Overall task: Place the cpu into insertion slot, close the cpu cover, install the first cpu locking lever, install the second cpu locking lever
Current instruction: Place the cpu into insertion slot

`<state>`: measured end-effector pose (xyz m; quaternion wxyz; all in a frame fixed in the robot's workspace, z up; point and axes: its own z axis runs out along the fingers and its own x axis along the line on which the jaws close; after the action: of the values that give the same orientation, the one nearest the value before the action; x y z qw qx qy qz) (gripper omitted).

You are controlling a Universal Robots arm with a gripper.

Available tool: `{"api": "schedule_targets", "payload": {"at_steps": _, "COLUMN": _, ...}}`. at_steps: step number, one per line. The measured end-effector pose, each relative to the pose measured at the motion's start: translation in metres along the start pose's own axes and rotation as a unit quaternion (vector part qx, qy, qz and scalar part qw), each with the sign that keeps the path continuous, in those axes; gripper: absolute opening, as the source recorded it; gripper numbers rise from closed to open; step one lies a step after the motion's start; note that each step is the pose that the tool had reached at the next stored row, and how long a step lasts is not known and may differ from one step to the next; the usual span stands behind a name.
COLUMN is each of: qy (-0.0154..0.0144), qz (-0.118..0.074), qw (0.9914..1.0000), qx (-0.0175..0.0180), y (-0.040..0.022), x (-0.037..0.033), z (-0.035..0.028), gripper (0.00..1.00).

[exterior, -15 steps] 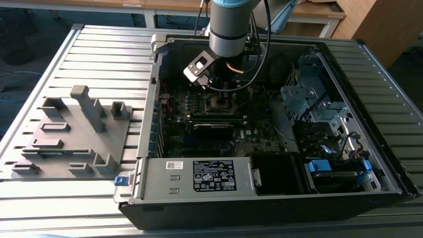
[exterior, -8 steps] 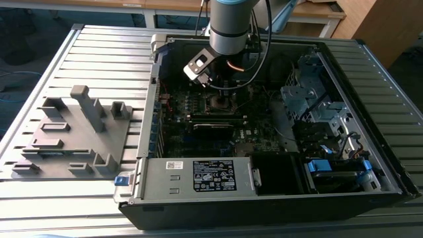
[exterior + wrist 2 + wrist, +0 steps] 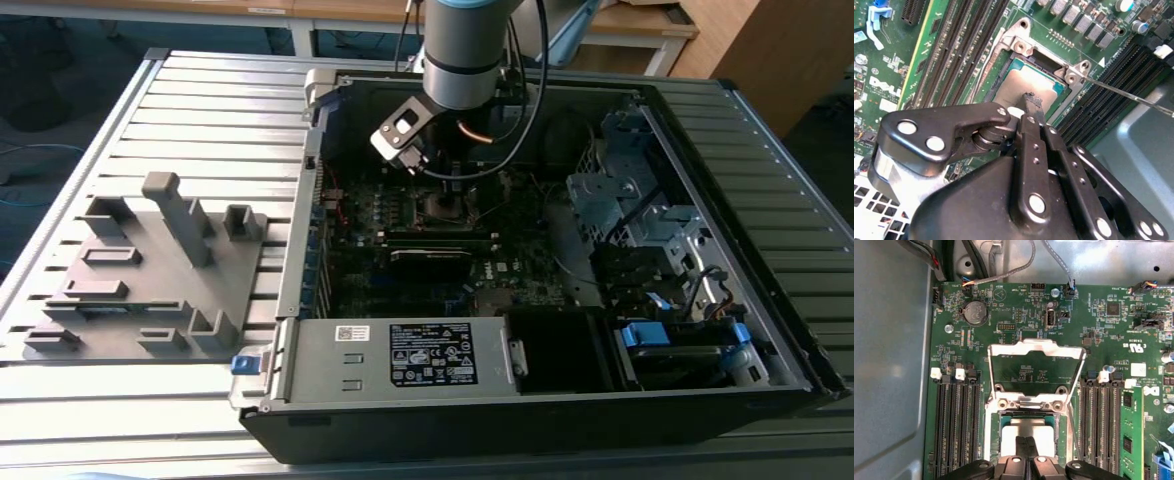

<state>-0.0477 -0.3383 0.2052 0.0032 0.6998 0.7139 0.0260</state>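
While the cover (image 3: 1037, 347) stands tipped up off the socket (image 3: 995, 437), the chip (image 3: 1024, 426) lies seated in it. The hand (image 3: 1027, 442), fingers pressed together, has its tip down on the chip's metal top inside the computer case (image 3: 534, 428).

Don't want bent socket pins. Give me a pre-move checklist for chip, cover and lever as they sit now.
1. Flat silver-grey square cpu lying inside the silver-rimmed dark insertion slot: ok, in both wrist views.
2. Cpu seated level: cannot tell, the jaws hide part of it.
3. Shiny square windowed metal cpu cover open, tipped back off the slot: ok.
4. Thin metal locking lever unlatched, angled away from the slot: ok.
5. Jaws clear of the cpu: not ok. They are shut together with their tip over its top; actual contact cannot tell.
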Motion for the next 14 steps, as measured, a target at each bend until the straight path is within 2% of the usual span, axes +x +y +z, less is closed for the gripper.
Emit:
{"api": "schedule_targets", "payload": {"at_steps": 8, "qy": 0.0, "qz": 0.0, "qw": 1.0, "qx": 0.0, "y": 0.0, "x": 0.0002, "z": 0.0, "gripper": 0.11}}
{"api": "schedule_targets", "payload": {"at_steps": 9, "qy": 0.0, "qz": 0.0, "qw": 1.0, "qx": 0.0, "y": 0.0, "x": 0.0002, "z": 0.0, "gripper": 0.17}}
{"api": "schedule_targets", "payload": {"at_steps": 10, "qy": 0.0, "qz": 0.0, "qw": 1.0, "qx": 0.0, "y": 0.0, "x": 0.0002, "z": 0.0, "gripper": 0.17}}
{"api": "schedule_targets", "payload": {"at_steps": 11, "qy": 0.0, "qz": 0.0, "qw": 1.0, "qx": 0.0, "y": 0.0, "x": 0.0003, "z": 0.0, "gripper": 0.24}}
{"api": "schedule_targets", "payload": {"at_steps": 12, "qy": 0.0, "qz": 0.0, "qw": 1.0, "qx": 0.0, "y": 0.0, "x": 0.0003, "z": 0.0, "gripper": 0.24}}
{"api": "schedule_targets", "payload": {"at_steps": 14, "qy": 0.0, "qz": 0.0, "qw": 1.0, "qx": 0.0, "y": 0.0, "x": 0.0003, "z": 0.0, "gripper": 0.35}}
